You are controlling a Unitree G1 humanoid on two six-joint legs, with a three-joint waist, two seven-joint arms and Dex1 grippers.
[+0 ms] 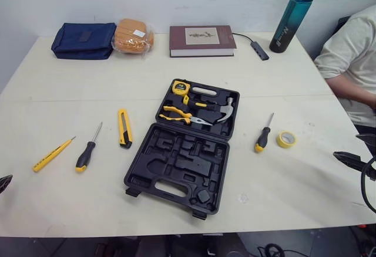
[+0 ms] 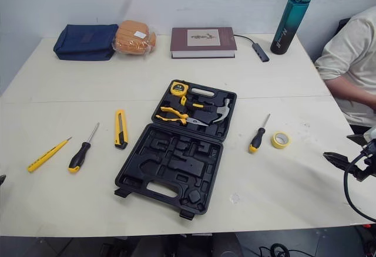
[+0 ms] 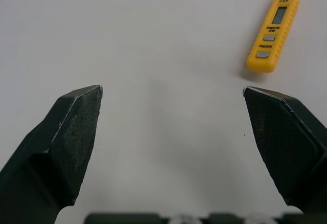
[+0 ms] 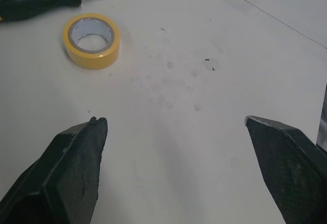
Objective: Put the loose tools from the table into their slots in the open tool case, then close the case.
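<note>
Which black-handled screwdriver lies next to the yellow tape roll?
The right screwdriver, right of the tool case; the left screwdriver lies across the case, beside the yellow tester pen.

**Left hand spread wide above table, tester pen just ahead**

Left hand (image 3: pixel 172 88) poised over pale table (image 3: pixel 153 40), holding nothing. Two black fingers (image 3: pixel 76 132) set far apart, textured pads facing inward, plain tabletop between them. Yellow tester pen (image 3: pixel 276 27) flat on table, just beyond one fingertip, near it but not touching. Small display window and grey buttons visible on pen body. Butt end toward hand, far end cut off at frame edge.
</note>
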